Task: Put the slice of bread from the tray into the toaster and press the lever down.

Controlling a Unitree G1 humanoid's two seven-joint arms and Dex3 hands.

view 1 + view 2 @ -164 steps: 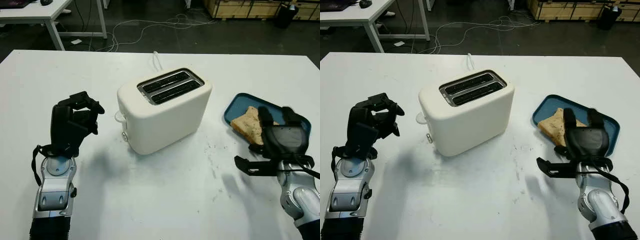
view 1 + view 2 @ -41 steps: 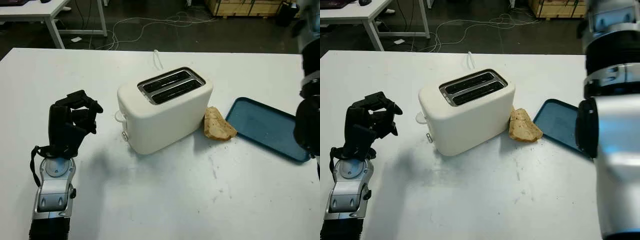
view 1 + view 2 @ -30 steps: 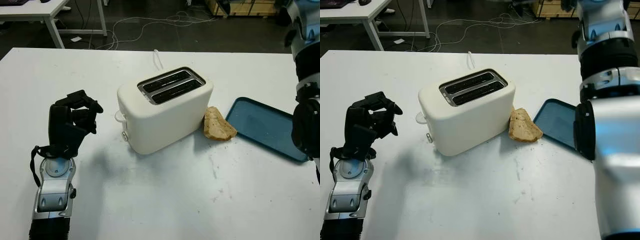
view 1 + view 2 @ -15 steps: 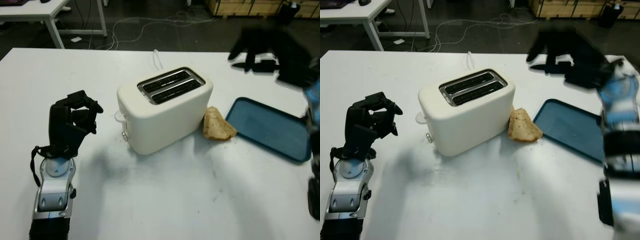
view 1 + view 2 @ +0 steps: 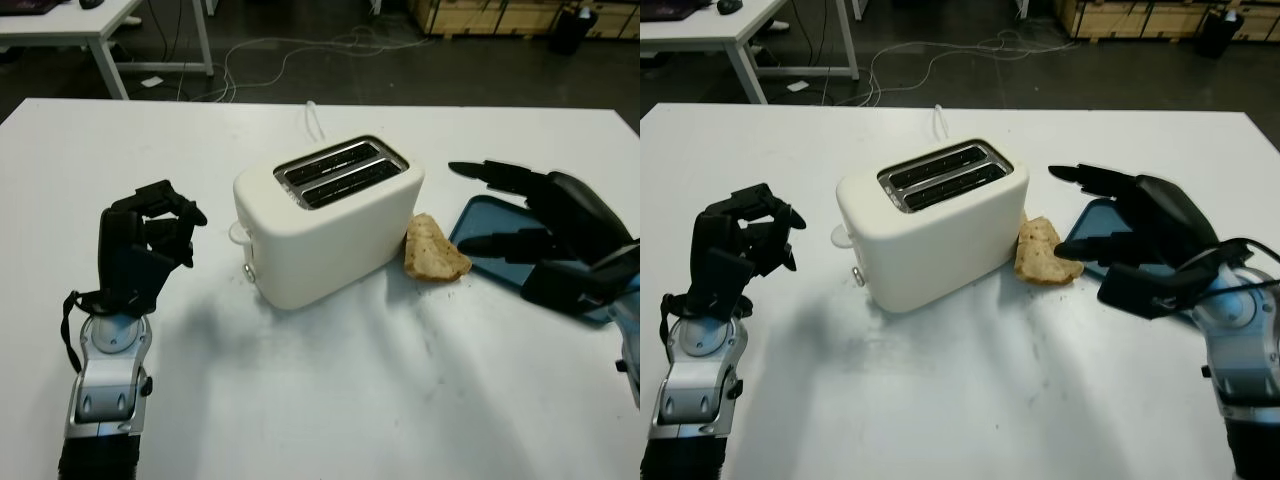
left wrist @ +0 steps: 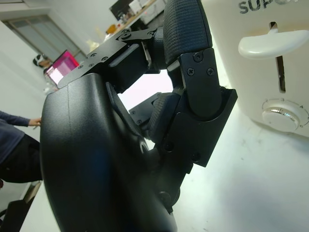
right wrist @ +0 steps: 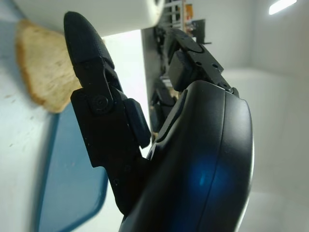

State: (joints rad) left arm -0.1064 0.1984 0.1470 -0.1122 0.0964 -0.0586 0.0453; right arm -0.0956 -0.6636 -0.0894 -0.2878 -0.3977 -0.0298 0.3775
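Bread (image 5: 435, 250) lies between toaster (image 5: 328, 220) and tray (image 5: 478, 226) — off it.

Left hand (image 5: 150, 235) curled (upright, holding nothing), right hand (image 5: 545, 235) open.

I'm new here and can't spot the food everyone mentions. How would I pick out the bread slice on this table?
Find the big cream toaster in the middle of the white table. The bread slice lies on the table against the toaster's end that faces the blue tray, between the two. It is the one tan, rough-edged thing there, just ahead of the open right robot hand.
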